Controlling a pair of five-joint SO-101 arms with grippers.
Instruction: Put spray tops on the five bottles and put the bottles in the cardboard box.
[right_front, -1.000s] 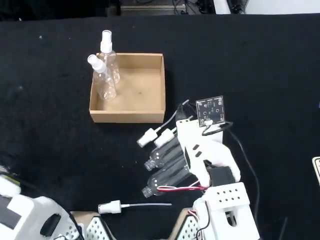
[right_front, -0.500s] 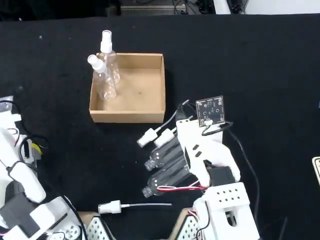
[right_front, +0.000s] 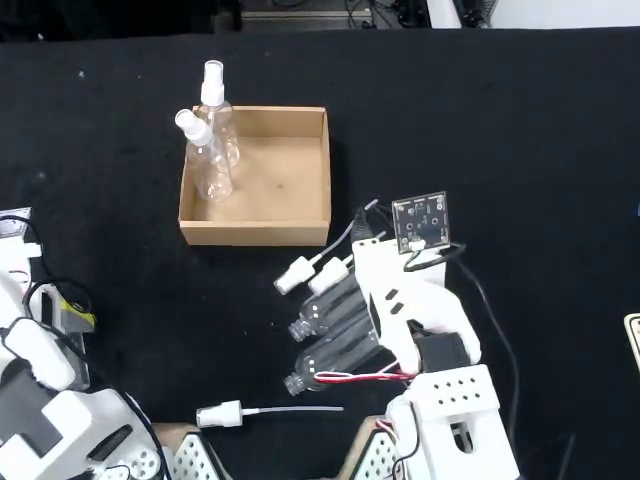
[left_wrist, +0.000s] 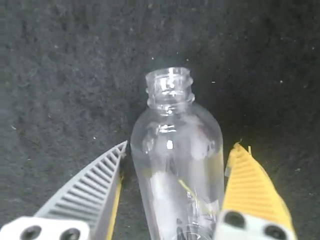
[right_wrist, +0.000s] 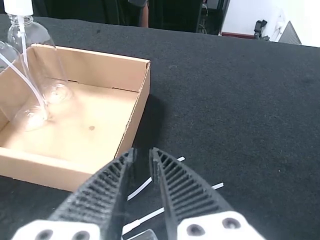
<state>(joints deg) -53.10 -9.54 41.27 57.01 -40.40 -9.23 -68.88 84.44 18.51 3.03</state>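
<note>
Left gripper (left_wrist: 180, 146) is open around an uncapped bottle (left_wrist: 176, 165) — its grey finger (left_wrist: 97, 190) is on one flank and its yellow finger (left_wrist: 252, 192) on the other. The threaded neck points away from the wrist, over the black table (left_wrist: 60, 60). In the high view we find the left arm (right_front: 45, 400) at about 8 o'clock on the table.

Toward 11 o'clock sits the cardboard box (right_front: 255, 233). In its 10 o'clock corner we see two capped bottles standing upright and close together, one (right_front: 212, 168) nearer us and the other (right_front: 224, 138) behind it.

Off the box's 5 o'clock corner lie two spray tops, side by side: the first (right_front: 295, 275) and the second (right_front: 325, 272), with thin tubes running toward 1 o'clock. Just past them we count two topless bottles lying on their sides. One (right_front: 325, 318) lies above the other (right_front: 330, 362), necks toward 8 o'clock and bodies partly under the right arm (right_front: 420, 320). At 6 o'clock a third spray top (right_front: 220, 414) lies alone, its tube pointing to 3 o'clock.

The right gripper (right_wrist: 142, 151) has its fingers drawn almost together — only a thin gap, with nothing between them. It hangs near the corner of the box, above white tubes (right_wrist: 142, 186) on the cloth.
</note>
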